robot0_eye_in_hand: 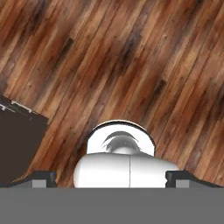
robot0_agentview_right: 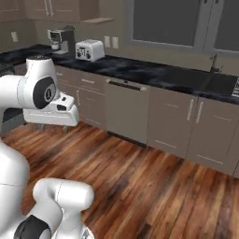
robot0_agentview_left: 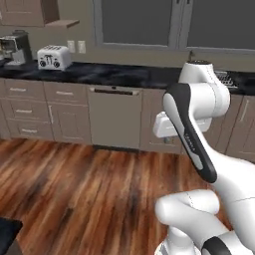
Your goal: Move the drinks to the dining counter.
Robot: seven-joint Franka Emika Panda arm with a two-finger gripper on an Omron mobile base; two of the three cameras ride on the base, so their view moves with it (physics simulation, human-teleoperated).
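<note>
Wood floor (robot0_eye_in_hand: 131,57) fills the space below the gripper (robot0_eye_in_hand: 112,175); fingers sit wide apart, empty. No drinks nearby, so which way they lie is unclear.

1 toaster (robot0_agentview_left: 54,57), 1 coffee machine (robot0_agentview_left: 15,47), 1 dishwasher (robot0_agentview_left: 115,117), 3 wall outlets (robot0_agentview_left: 76,47), 1 sink faucet (robot0_agentview_right: 214,62) on cab. counter.

A black corner of the dining counter (robot0_agentview_left: 7,230) juts in at the left base view's lower-left edge.
</note>
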